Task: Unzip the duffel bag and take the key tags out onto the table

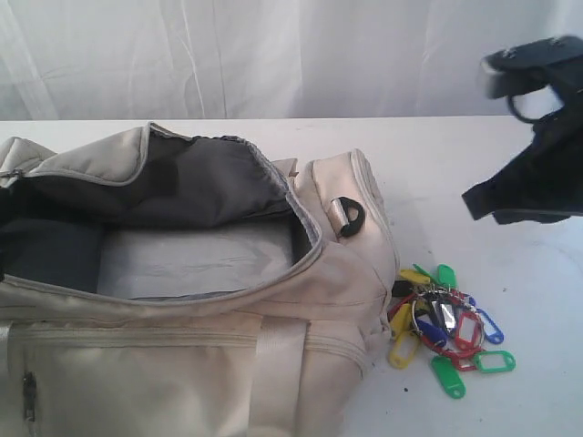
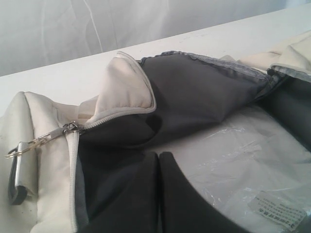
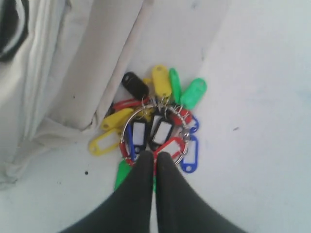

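Left hand (image 2: pixel 158 156) closed, empty, over open duffel bag (image 1: pixel 182 364), its label (image 2: pixel 278 213) illegible; right hand (image 3: pixel 155 157) likewise above key tags (image 3: pixel 160 130).

Left gripper (image 2: pixel 158 156): my two fingers pressed flat together, nothing between them, tips hanging over the open mouth of the bag (image 2: pixel 43 126). Right gripper (image 3: pixel 155 156): fingers likewise closed and empty, pointing down. My right arm (image 1: pixel 537 173) is raised beyond the bag's end, clear of it.
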You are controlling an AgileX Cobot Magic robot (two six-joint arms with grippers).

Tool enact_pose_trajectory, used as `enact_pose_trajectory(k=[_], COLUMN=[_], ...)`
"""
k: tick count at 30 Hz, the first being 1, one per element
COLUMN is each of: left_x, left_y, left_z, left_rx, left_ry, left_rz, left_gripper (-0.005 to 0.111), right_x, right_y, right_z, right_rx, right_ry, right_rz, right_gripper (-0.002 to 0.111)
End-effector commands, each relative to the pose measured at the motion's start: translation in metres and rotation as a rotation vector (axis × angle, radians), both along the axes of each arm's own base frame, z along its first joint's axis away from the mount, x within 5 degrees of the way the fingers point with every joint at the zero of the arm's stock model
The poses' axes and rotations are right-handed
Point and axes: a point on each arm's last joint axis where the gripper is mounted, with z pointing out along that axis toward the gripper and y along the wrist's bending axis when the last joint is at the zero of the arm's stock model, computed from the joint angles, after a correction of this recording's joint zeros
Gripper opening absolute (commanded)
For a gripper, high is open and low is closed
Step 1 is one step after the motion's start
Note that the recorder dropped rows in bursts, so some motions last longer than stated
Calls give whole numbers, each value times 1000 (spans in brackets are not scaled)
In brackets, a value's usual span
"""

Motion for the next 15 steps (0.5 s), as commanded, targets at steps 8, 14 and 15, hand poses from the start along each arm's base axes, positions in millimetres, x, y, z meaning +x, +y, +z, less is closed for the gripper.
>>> enact_pose_trajectory(k=[8,14,15], left_x=[-11,-11,-11], left_y=[4,4,4], left_z=[3,4,4], left_rx=[20,18,18], left_ry=[-30,-31,-31], left_rz=[-13,-13,-13], left_gripper=[0,0,0], right_x=[-90,-99,-99], right_y=[-41,-44,-44], right_z=[47,52,52], right_rx=[144,159,159], right_ry=[-399,-436,-436], right_rz=[-82,-82,-82], right_gripper=[0,0,0])
